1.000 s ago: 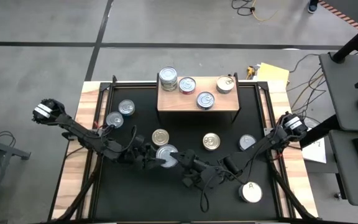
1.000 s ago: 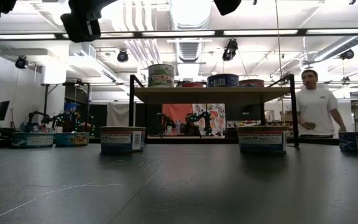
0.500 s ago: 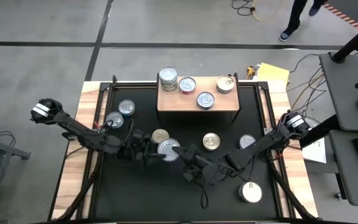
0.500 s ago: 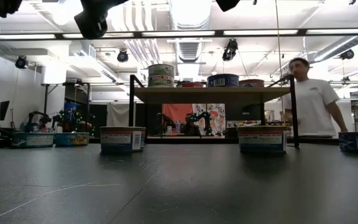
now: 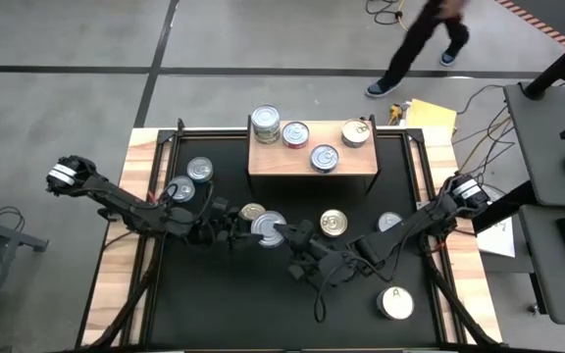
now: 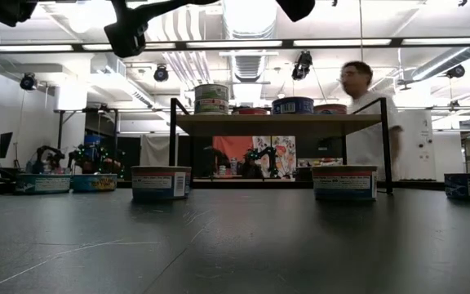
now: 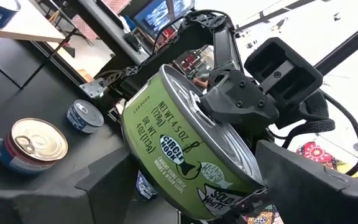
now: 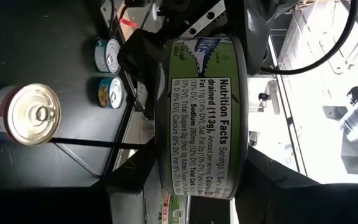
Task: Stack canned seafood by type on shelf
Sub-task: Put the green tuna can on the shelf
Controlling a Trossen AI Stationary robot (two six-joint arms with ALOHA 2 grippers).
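A green-labelled tuna can (image 5: 268, 227) is held in mid-air above the tabletop (image 5: 214, 294) centre, pinched flat-to-flat by the right gripper (image 5: 284, 233) while the left gripper (image 5: 246, 228) stands spread around its rim; the right pinch should be kept firm until the can rests on the shelf (image 5: 346, 163)
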